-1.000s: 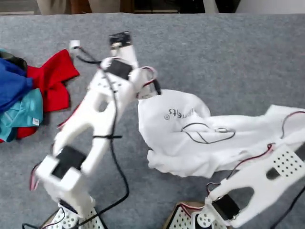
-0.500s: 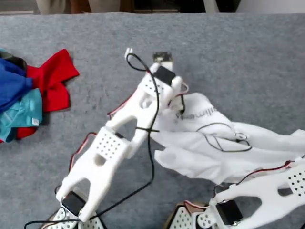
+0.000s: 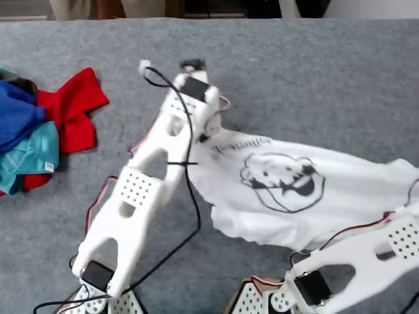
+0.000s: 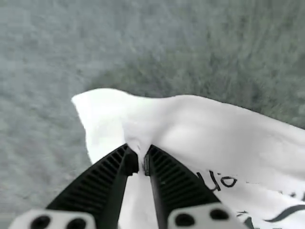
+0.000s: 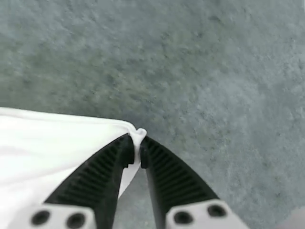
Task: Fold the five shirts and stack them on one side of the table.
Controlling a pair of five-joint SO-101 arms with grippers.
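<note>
My right arm (image 3: 366,255) lies low along the near edge of the table, stretched out toward the right side. My right gripper (image 5: 136,145) is pinched on a corner of the white shirt (image 3: 353,203). A small tuft of cloth sticks up between the closed tips, above the grey table cover (image 3: 314,72).

From that corner the shirt runs across the right half of the table toward the middle. It lies face up, with a black cartoon print (image 3: 281,183) showing. Its near edge is rumpled and folded over on itself.

My left arm (image 3: 144,190) reaches from its base at the near left, diagonally up to the shirt's other end. My left gripper (image 4: 140,160) is also clamped on the white cloth, gripping a fold just beside some black lettering, with a loose flap standing beyond the tips.

Farther off, at the left edge of the table and well apart from the white shirt, the others lie in a loose heap. The red shirt (image 3: 72,108) is spread widest, the blue shirt (image 3: 16,118) lies on top of it, and the teal shirt (image 3: 29,154) is crumpled at the near side.
</note>
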